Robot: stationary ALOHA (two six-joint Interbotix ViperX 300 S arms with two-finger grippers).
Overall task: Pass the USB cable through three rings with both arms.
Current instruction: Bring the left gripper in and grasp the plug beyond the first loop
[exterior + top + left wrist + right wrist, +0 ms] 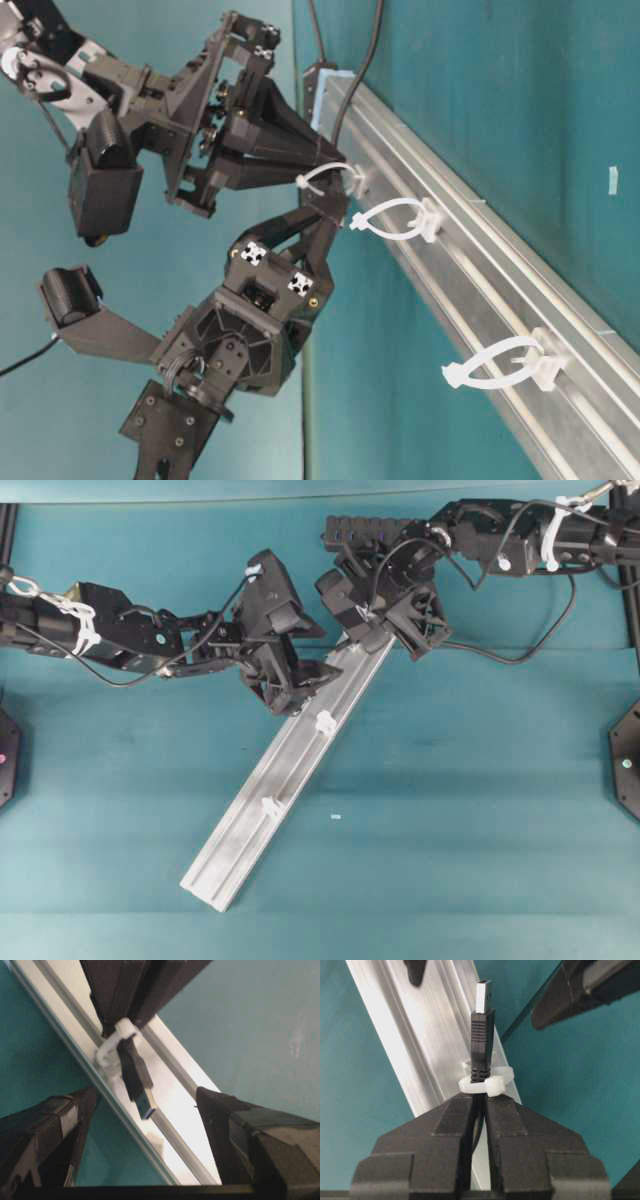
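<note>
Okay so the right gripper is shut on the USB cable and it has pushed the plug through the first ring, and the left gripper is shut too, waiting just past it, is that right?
Not quite: the left gripper is open, its fingers spread wide either side of the plug, as the left wrist view shows. The rest holds: the right gripper is shut on the USB cable, and the plug pokes through the first ring.

A teal table [480,780] carries a long silver rail [250,825] lying diagonally, its low end near the front edge and its top end under the arms. A tiny white scrap [335,817] (too small to identify) lies on the table just right of the rail.
</note>
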